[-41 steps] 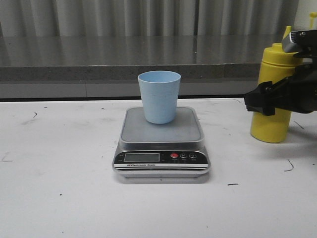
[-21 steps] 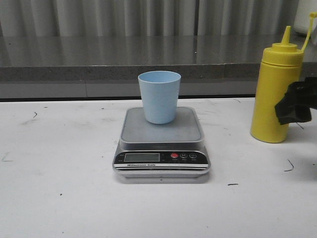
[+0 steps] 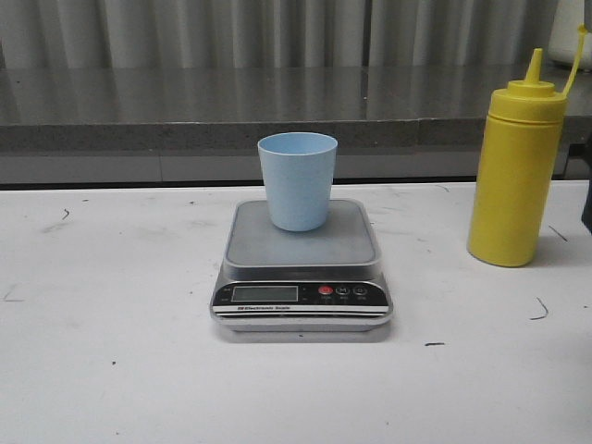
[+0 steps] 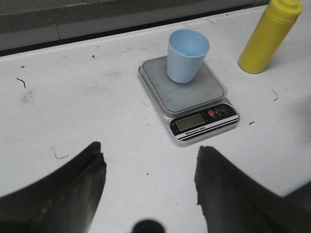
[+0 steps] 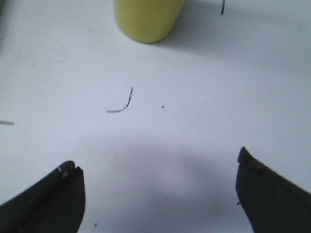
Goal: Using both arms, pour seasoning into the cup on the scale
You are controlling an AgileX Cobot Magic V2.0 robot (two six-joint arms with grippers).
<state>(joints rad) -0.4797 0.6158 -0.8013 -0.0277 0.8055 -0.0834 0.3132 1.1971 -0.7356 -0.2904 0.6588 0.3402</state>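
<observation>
While the cup (image 3: pixel 297 180) stands upright on the scale (image 3: pixel 302 266), toward the back of its silver-grey platform, the seasoning bottle (image 3: pixel 515 163) stands upright on the white desk (image 3: pixel 111 370), well apart from the scale on its right side. Bottle: tall, yellow plastic, pointed nozzle, thin strap rising beside the nozzle; base resting flat on the desk. Cup: pale blue, tapered, handleless, mouth up, inside looks bare from the left wrist view. Scale: black front panel facing the camera, LCD window, one red button and two dark ones beside it. Left hand (image 4: pixel 148 182) held above the desk in front of the scale, fingers partly open, nothing between them. Right hand (image 5: pixel 158 194) spread wide, gripping nothing, near the bottle's base. Small dark scuff marks dot the desk around the scale.
</observation>
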